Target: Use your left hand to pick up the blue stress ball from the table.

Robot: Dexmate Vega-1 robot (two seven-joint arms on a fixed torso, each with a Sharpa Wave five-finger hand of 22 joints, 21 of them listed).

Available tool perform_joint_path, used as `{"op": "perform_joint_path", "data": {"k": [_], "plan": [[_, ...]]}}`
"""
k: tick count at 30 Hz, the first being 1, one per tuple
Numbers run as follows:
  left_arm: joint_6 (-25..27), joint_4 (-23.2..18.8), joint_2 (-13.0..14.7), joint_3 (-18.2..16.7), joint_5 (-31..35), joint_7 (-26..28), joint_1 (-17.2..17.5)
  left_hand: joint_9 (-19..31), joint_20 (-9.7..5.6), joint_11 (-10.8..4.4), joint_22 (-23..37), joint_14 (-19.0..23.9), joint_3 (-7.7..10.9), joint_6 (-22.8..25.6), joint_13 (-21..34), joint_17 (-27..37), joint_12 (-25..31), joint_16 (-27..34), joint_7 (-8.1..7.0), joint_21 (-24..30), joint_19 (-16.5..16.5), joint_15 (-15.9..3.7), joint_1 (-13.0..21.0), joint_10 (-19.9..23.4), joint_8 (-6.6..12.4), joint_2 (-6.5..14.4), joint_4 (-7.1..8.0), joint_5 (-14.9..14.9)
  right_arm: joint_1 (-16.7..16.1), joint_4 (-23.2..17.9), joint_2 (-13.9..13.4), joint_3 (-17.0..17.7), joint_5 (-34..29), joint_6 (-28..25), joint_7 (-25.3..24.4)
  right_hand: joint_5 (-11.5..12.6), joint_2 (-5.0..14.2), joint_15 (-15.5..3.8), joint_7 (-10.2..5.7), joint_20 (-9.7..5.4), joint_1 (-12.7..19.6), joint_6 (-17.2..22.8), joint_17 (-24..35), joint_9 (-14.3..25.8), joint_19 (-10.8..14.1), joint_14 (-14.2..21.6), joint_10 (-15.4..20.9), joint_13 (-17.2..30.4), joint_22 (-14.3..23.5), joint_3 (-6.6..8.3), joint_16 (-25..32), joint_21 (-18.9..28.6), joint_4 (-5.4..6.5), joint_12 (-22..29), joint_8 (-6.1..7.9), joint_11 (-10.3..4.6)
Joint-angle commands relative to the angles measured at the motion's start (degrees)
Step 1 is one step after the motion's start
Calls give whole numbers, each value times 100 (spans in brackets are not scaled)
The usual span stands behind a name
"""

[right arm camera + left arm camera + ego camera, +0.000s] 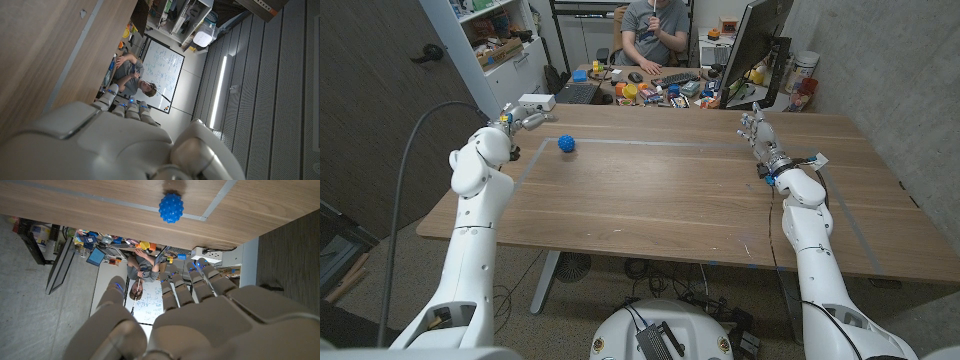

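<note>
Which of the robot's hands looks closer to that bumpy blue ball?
The left hand: it hovers open just beside the spiky blue stress ball, while the right hand sits far across the wooden table.

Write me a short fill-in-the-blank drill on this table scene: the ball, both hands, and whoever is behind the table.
1. The spiky stress ball lying on the wooden table is ____ in colour.
2. The hand nearest the ball is the robot's ____ hand.
3. The ball is held by ____ hand; the right hand is far across the table from it.
4. Behind the table, a person sits at a cluttered ____.

Missing words: blue; left; neither; desk
</note>
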Motion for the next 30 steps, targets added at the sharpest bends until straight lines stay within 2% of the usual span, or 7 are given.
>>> {"op": "perform_joint_path", "data": {"k": [1, 2, 3, 5, 8, 15, 30], "plan": [[60, 736, 193, 226, 310, 268, -479, 31, 62, -31, 35, 61, 7, 25, 16, 16, 9, 24, -2, 33, 85, -574, 131, 4, 13, -31, -22, 52, 42, 14, -27, -83, -87, -154, -81, 26, 3, -12, 77, 41, 45, -26, 8, 27, 18, -27, 14, 9, 31, -44, 19, -18, 2, 13, 31, 36], [60, 738, 198, 230, 303, 281, -478, 35, 110, -48, 55, 216, 0, 27, 23, 28, 9, 66, 9, 104, 272, -599, 228, 19, 15, -70, -13, 80, 42, 13, -27, -83, -87, -156, -82, 26, 3, -6, 77, 39, 45, -25, 8, 27, 17, -25, 13, 9, 31, -45, 19, -21, 2, 13, 31, 36], [63, 943, 171, 237, 315, 502, -562, 41, 88, -91, 116, 754, -43, 90, 46, 87, 82, 237, -16, 248, 626, -768, 316, 238, 33, -90, 51, 125, 62, 40, -39, -89, -92, -153, -72, 27, 3, -7, 78, 41, 46, -24, 8, 27, 17, -28, 16, 9, 32, -46, 18, -25, 2, 14, 32, 31], [106, 1149, 159, 224, 249, 541, -690, 45, -16, -134, 168, 995, -92, 229, 62, 126, 147, 300, -28, 352, 841, -817, 344, 438, 78, -112, 73, 146, 82, 59, -44, -92, -91, -158, -64, 28, 4, -8, 77, 43, 46, -25, 8, 27, 17, -27, 14, 8, 32, -47, 18, -30, 1, 13, 32, 38], [137, 1422, 154, 244, 189, 690, -840, 46, 28, -35, 187, 750, -143, 274, 64, 128, 64, 167, -25, 311, 714, -770, 366, 281, 81, -134, 76, 164, 99, 54, -38, -92, -90, -199, -68, 29, 5, -4, 78, 46, 47, -26, 8, 27, 14, -31, 15, 8, 32, -48, 15, -41, 0, 12, 32, 43], [191, 2060, 363, 704, 520, 944, -1198, 46, 86, -59, 187, 562, -189, 273, 60, 112, 30, 64, -41, 258, 588, -734, 390, 239, 66, -141, 78, 181, 150, 73, -52, -102, -90, -212, -27, 31, 9, 0, 75, 54, 49, -29, 9, 27, -2, -32, 14, 9, 33, -52, 14, -68, 0, 11, 33, 42], [277, 3500, 342, 1516, 687, 1507, -2106, 48, 58, -115, 205, 771, -232, 377, 59, 105, 48, 113, -70, 328, 743, -771, 464, 334, 89, -116, 73, 219, 178, -5, -41, -130, -54, -231, 39, 37, 19, -2, 75, 68, 52, -29, 9, 28, 0, -35, 8, 9, 33, -59, 11, -113, -2, 7, 35, 36]]}}
